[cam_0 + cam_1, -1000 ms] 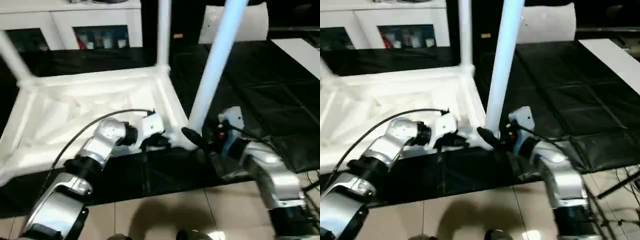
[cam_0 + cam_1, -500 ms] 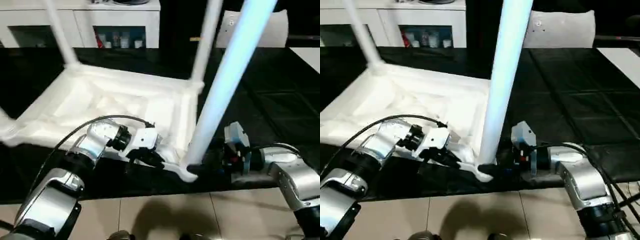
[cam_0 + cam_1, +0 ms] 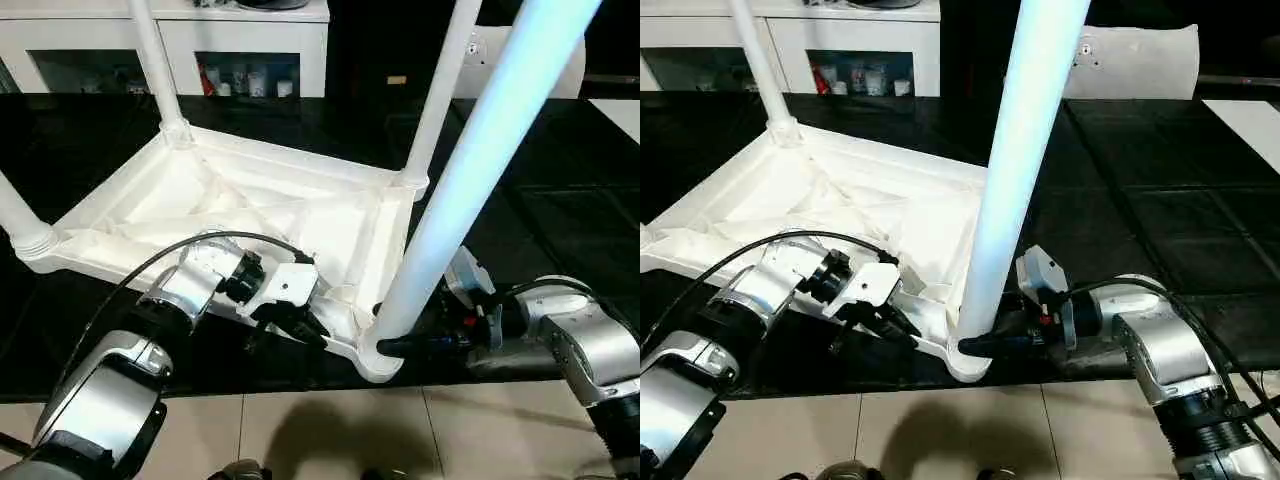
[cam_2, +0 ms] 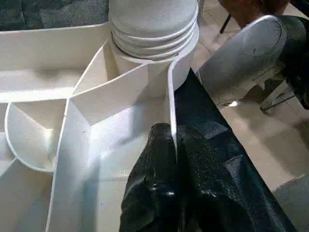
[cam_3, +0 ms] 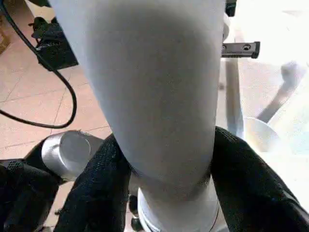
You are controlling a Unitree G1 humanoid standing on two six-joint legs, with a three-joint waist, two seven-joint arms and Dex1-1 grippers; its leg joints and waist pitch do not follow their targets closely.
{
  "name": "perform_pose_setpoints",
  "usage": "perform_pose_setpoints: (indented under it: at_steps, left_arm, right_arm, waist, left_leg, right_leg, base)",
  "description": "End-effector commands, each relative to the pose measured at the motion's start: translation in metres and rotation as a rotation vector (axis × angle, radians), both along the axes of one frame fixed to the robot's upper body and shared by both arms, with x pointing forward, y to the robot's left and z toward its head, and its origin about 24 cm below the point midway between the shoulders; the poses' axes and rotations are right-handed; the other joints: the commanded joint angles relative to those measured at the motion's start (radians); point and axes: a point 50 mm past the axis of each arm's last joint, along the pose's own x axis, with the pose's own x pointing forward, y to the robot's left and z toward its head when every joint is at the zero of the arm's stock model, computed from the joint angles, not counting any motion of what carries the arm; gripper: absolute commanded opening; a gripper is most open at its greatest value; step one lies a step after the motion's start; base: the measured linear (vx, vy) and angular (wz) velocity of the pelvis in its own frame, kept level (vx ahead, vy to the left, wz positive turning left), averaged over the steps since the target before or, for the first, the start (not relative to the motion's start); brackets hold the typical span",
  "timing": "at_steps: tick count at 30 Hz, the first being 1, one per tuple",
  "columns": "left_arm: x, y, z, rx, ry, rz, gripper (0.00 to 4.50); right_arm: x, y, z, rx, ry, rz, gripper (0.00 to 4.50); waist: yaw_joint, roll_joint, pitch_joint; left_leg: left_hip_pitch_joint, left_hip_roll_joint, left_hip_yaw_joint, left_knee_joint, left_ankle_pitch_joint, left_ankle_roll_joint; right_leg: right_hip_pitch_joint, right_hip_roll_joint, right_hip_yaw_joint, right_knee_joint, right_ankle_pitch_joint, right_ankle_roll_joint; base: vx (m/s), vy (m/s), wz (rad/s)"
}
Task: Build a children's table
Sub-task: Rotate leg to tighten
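White plastic makes up the children's table (image 3: 250,205), which lies upside down on a black mat (image 3: 560,200), its ribbed underside facing up and its legs pointing upward. The mat's near edge meets a floor of pale tiles (image 3: 330,435).

The nearest leg (image 3: 470,170) stands in the corner socket (image 3: 378,352) closest to the robot and leans a little to the right as it rises. Another leg (image 3: 440,90) stands in the far right corner, a third (image 3: 155,65) in the far left corner, and a fourth (image 3: 18,220) at the left corner.

The left tool (image 4: 173,145) is closed on the thin upright rim (image 4: 170,104) of the table's near edge, one black finger on each side of it, just beside the near corner socket. The right tool (image 3: 985,342) reaches in from the right at the foot of the nearest leg; in the right wrist view its two black fingers (image 5: 104,179) press against the leg on either side, gripping it just above the socket.

Behind the mat stand white cabinets (image 3: 240,45) with glass doors, and a white panel (image 3: 1140,60) leans at the far right.
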Motion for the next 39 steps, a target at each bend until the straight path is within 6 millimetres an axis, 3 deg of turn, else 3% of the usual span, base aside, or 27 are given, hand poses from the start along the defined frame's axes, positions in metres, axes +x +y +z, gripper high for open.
perform_pose_setpoints:
  at_steps: [1, 6, 7, 8, 9, 10, 12, 13, 14, 15, 16, 17, 18, 19, 21, 23, 24, 25, 26, 27, 28, 30, 31, 33, 34, 36, 39]
  left_arm:
    - [0.001, -0.007, 0.005, 0.039, -0.029, -0.065, 0.00]
    - [0.003, -0.008, 0.004, 0.010, -0.004, -0.009, 0.00]
    - [0.004, -0.010, 0.005, -0.005, -0.003, 0.016, 0.00]
    - [0.004, -0.010, 0.005, -0.005, -0.003, 0.016, 0.00]
    - [0.010, -0.014, 0.006, -0.035, -0.020, 0.115, 0.00]
    - [0.010, -0.014, 0.006, -0.035, -0.020, 0.115, 0.00]
    - [0.016, -0.019, 0.006, -0.056, -0.026, 0.225, 0.00]
    - [0.020, -0.026, 0.007, -0.092, -0.020, 0.300, 0.00]
    - [0.021, -0.027, 0.007, -0.097, -0.018, 0.312, 0.00]
    - [0.023, -0.032, 0.008, -0.116, -0.014, 0.352, 0.00]
    - [0.026, -0.040, 0.009, -0.138, -0.018, 0.418, 0.00]
    - [0.028, -0.043, 0.010, -0.147, -0.020, 0.451, 0.00]
    - [0.032, -0.051, 0.011, -0.170, -0.033, 0.523, 0.00]
    - [0.037, -0.059, 0.014, -0.195, -0.042, 0.608, 0.00]
    - [0.041, -0.064, 0.016, -0.217, -0.049, 0.680, 0.00]
    - [0.044, -0.070, 0.020, -0.241, -0.055, 0.749, 0.00]
    - [0.044, -0.070, 0.020, -0.241, -0.055, 0.749, 0.00]
    - [0.046, -0.074, 0.024, -0.259, -0.060, 0.791, 0.00]
    - [0.046, -0.077, 0.026, -0.265, -0.061, 0.806, 0.00]
    - [0.046, -0.079, 0.027, -0.274, -0.063, 0.811, 0.00]
    - [0.045, -0.080, 0.029, -0.278, -0.073, 0.811, 0.00]
    - [0.045, -0.081, 0.029, -0.278, -0.085, 0.800, 0.00]
    - [0.043, -0.076, 0.028, -0.271, -0.094, 0.774, 0.00]
    - [0.042, -0.071, 0.026, -0.268, -0.098, 0.747, 0.00]
    - [0.042, -0.069, 0.025, -0.260, -0.095, 0.747, 0.00]
    - [0.039, -0.061, 0.023, -0.256, -0.110, 0.682, 0.00]
    - [0.033, -0.049, 0.019, -0.249, -0.100, 0.593, 0.00]
  right_arm:
    - [-0.005, 0.004, -0.003, -0.006, 0.043, 0.068, 2.04]
    - [-0.010, 0.007, -0.006, 0.028, 0.067, 0.041, 1.99]
    - [-0.012, 0.008, -0.006, 0.045, 0.076, 0.013, 1.99]
    - [-0.012, 0.008, -0.006, 0.045, 0.076, 0.013, 1.97]
    - [-0.010, 0.014, -0.010, 0.064, 0.081, -0.111, 1.97]
    - [-0.010, 0.014, -0.010, 0.064, 0.081, -0.111, 1.97]
    - [-0.005, 0.020, -0.015, 0.057, 0.059, -0.244, 1.97]
    - [0.000, 0.026, -0.019, 0.044, 0.050, -0.350, 1.97]
    - [0.001, 0.027, -0.020, 0.042, 0.050, -0.367, 1.97]
    - [0.006, 0.031, -0.022, 0.045, 0.058, -0.438, 1.97]
    - [0.012, 0.039, -0.024, 0.069, 0.071, -0.535, 1.97]
    - [0.015, 0.044, -0.024, 0.082, 0.081, -0.584, 1.97]
    - [0.021, 0.051, -0.027, 0.088, 0.093, -0.671, 1.96]
    - [0.029, 0.060, -0.030, 0.087, 0.098, -0.775, 1.96]
    - [0.036, 0.068, -0.031, 0.088, 0.103, -0.852, 1.96]
    - [0.042, 0.075, -0.031, 0.073, 0.088, -0.917, 1.96]
    - [0.042, 0.075, -0.031, 0.073, 0.088, -0.917, 1.96]
    - [0.047, 0.081, -0.030, 0.085, 0.096, -0.956, 1.96]
    - [0.049, 0.084, -0.028, 0.104, 0.109, -0.972, 1.96]
    - [0.050, 0.085, -0.027, 0.119, 0.112, -0.980, 2.30]
    - [0.052, 0.086, -0.025, 0.139, 0.114, -0.990, 2.65]
    - [0.052, 0.085, -0.024, 0.154, 0.113, -0.994, 2.65]
    - [0.051, 0.077, -0.023, 0.157, 0.087, -0.990, 2.68]
    - [0.049, 0.069, -0.022, 0.158, 0.059, -0.979, 3.03]
    - [0.048, 0.065, -0.022, 0.161, 0.049, -0.971, 3.11]
    - [0.043, 0.055, -0.018, 0.174, 0.015, -0.932, 3.14]
    - [0.036, 0.038, -0.014, 0.175, -0.034, -0.857, 3.55]
  waist:
    - [-0.005, -0.010, -0.073]
    - [-0.003, -0.008, -0.071]
    - [-0.002, -0.004, -0.070]
    - [0.000, -0.006, -0.071]
    - [0.000, -0.005, -0.068]
    - [0.000, -0.006, -0.066]
    - [-0.009, -0.007, -0.054]
    - [-0.021, -0.007, -0.047]
    - [-0.025, -0.002, -0.048]
    - [-0.029, -0.004, -0.049]
    - [-0.045, -0.007, -0.046]
    - [-0.045, -0.007, -0.046]
    - [-0.059, -0.008, -0.047]
    - [-0.083, -0.004, -0.048]
    - [-0.094, 0.000, -0.049]
    - [-0.110, 0.001, -0.053]
    - [-0.114, 0.000, -0.053]
    - [-0.114, -0.005, -0.057]
    - [-0.117, -0.005, -0.058]
    - [-0.117, -0.005, -0.060]
    - [-0.112, -0.004, -0.065]
    - [-0.110, -0.003, -0.066]
    - [-0.111, -0.008, -0.068]
    - [-0.102, -0.004, -0.074]
    - [-0.099, -0.004, -0.075]
    - [-0.095, -0.004, -0.076]
    - [-0.091, -0.006, -0.080]
  left_leg:
    - [0.009, 0.068, -0.013, -0.067, -0.095, 0.091]
    - [0.010, 0.068, -0.013, -0.068, -0.095, 0.090]
    - [0.010, 0.068, -0.013, -0.068, -0.095, 0.089]
    - [0.011, 0.068, -0.013, -0.069, -0.097, 0.088]
    - [0.010, 0.070, -0.013, -0.070, -0.101, 0.082]
    - [0.010, 0.069, -0.014, -0.072, -0.110, 0.077]
    - [0.017, 0.062, -0.014, -0.078, -0.178, 0.043]
    - [0.026, 0.053, -0.020, -0.080, -0.250, 0.008]
    - [0.029, 0.051, -0.022, -0.080, -0.260, 0.000]
    - [0.029, 0.051, -0.023, -0.080, -0.263, -0.003]
    - [0.020, 0.051, -0.028, -0.084, -0.272, -0.007]
    - [0.020, 0.051, -0.028, -0.084, -0.272, -0.007]
    - [0.019, 0.050, -0.032, -0.083, -0.294, -0.015]
    - [0.015, 0.048, -0.039, -0.082, -0.325, -0.025]
    - [0.015, 0.048, -0.041, -0.081, -0.333, -0.021]
    - [0.006, 0.050, -0.041, -0.084, -0.303, 0.001]
    - [0.006, 0.050, -0.039, -0.084, -0.298, 0.007]
    - [0.012, 0.048, -0.032, -0.081, -0.274, 0.028]
    - [0.008, 0.048, -0.031, -0.080, -0.256, 0.033]
    - [0.005, 0.049, -0.030, -0.080, -0.236, 0.039]
    - [0.006, 0.051, -0.024, -0.076, -0.181, 0.062]
    - [0.007, 0.052, -0.022, -0.074, -0.157, 0.078]
    - [0.004, 0.052, -0.020, -0.073, -0.132, 0.092]
    - [0.001, 0.051, -0.020, -0.069, -0.081, 0.113]
    - [0.001, 0.053, -0.018, -0.067, -0.033, 0.143]
    - [0.001, 0.052, -0.019, -0.065, -0.016, 0.162]
    - [-0.004, 0.054, -0.018, -0.058, 0.032, 0.208]
  right_leg:
    - [0.065, -0.078, 0.064, -0.054, -0.211, -0.199]
    - [0.065, -0.077, 0.064, -0.054, -0.209, -0.201]
    - [0.064, -0.077, 0.064, -0.054, -0.209, -0.202]
    - [0.064, -0.077, 0.064, -0.056, -0.211, -0.198]
    - [0.063, -0.076, 0.066, -0.057, -0.215, -0.198]
    - [0.063, -0.076, 0.066, -0.060, -0.231, -0.192]
    - [0.058, -0.078, 0.062, -0.081, -0.375, -0.150]
    - [0.057, -0.078, 0.052, -0.103, -0.556, -0.094]
    - [0.056, -0.080, 0.051, -0.108, -0.588, -0.077]
    - [0.055, -0.080, 0.050, -0.111, -0.599, -0.067]
    - [0.057, -0.076, 0.046, -0.113, -0.605, -0.051]
    - [0.057, -0.076, 0.046, -0.113, -0.605, -0.051]
    - [0.055, -0.075, 0.041, -0.114, -0.610, -0.049]
    - [0.057, -0.076, 0.032, -0.117, -0.628, -0.040]
    - [0.057, -0.078, 0.030, -0.122, -0.622, -0.039]
    - [0.064, -0.079, 0.034, -0.118, -0.538, -0.063]
    - [0.061, -0.076, 0.036, -0.116, -0.516, -0.074]
    - [0.058, -0.077, 0.046, -0.110, -0.461, -0.108]
    - [0.060, -0.077, 0.049, -0.104, -0.431, -0.124]
    - [0.062, -0.077, 0.050, -0.099, -0.402, -0.137]
    - [0.061, -0.076, 0.055, -0.089, -0.314, -0.169]
    - [0.061, -0.074, 0.057, -0.085, -0.276, -0.187]
    - [0.064, -0.073, 0.058, -0.078, -0.240, -0.200]
    - [0.070, -0.075, 0.059, -0.069, -0.185, -0.209]
    - [0.070, -0.073, 0.060, -0.058, -0.103, -0.231]
    - [0.072, -0.073, 0.059, -0.055, -0.075, -0.241]
    - [0.072, -0.074, 0.061, -0.042, 0.003, -0.260]
  base:
    - [0.000, 0.000, 0.00]
    - [0.000, 0.000, 0.00]
    - [0.000, 0.000, 0.00]
    - [0.000, 0.000, 0.00]
    - [0.000, 0.000, 0.00]
    - [0.000, 0.000, 0.00]
    - [0.000, 0.000, 0.00]
    - [0.000, 0.000, 0.00]
    - [0.000, 0.000, 0.00]
    - [0.000, 0.000, 0.00]
    - [0.000, 0.000, 0.00]
    - [0.000, 0.000, 0.00]
    - [0.000, 0.000, 0.00]
    - [0.000, 0.000, 0.00]
    - [0.000, 0.000, 0.00]
    - [0.000, 0.000, 0.00]
    - [0.000, 0.000, 0.00]
    - [0.000, 0.000, 0.00]
    - [0.000, 0.000, 0.00]
    - [0.000, 0.000, 0.00]
    - [0.000, 0.000, 0.00]
    - [0.000, 0.000, 0.00]
    - [0.000, 0.000, 0.00]
    - [0.025, -0.012, 0.01]
    - [0.000, 0.000, 0.00]
    - [0.000, 0.000, 0.00]
    - [0.000, 0.000, 0.00]
